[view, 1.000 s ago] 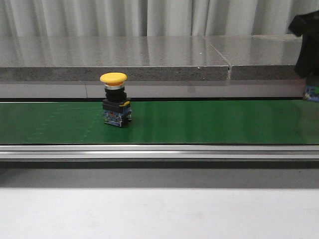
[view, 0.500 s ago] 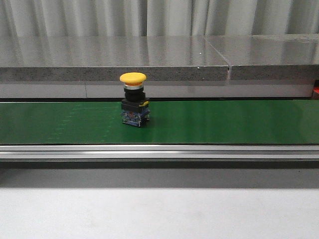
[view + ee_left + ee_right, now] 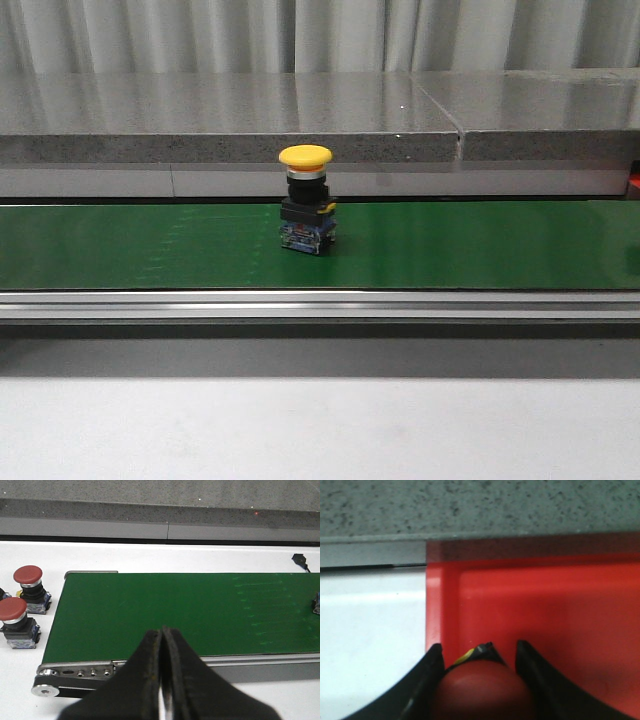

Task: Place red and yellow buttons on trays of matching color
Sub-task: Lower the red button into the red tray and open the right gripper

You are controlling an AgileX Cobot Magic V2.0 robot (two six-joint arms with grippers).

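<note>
- Right gripper (image 3: 479, 667): clenched on a red button (image 3: 482, 690), cap between the fingers, held over the red tray (image 3: 560, 610) near its corner. Judged: matching colour, so this is the drop point; release not yet made.
- Left gripper (image 3: 161, 680): fingers pressed together, holding nothing, hanging over the near edge of the belt (image 3: 175, 615). Judged: parked at the feed end, waiting for the next pick.
- Two more red buttons (image 3: 28, 587) (image 3: 15, 621) stand upright on the white counter (image 3: 20, 680) just beside the belt end, one behind the other. Judged: staged for loading.
- Yellow button (image 3: 306, 213): upright mid-belt in the front view, cap up, well apart from both grippers. Yellow tray not in view.
- Writing: the yellow button's base shows a small blue label, too small to read. No brands legible elsewhere.
</note>
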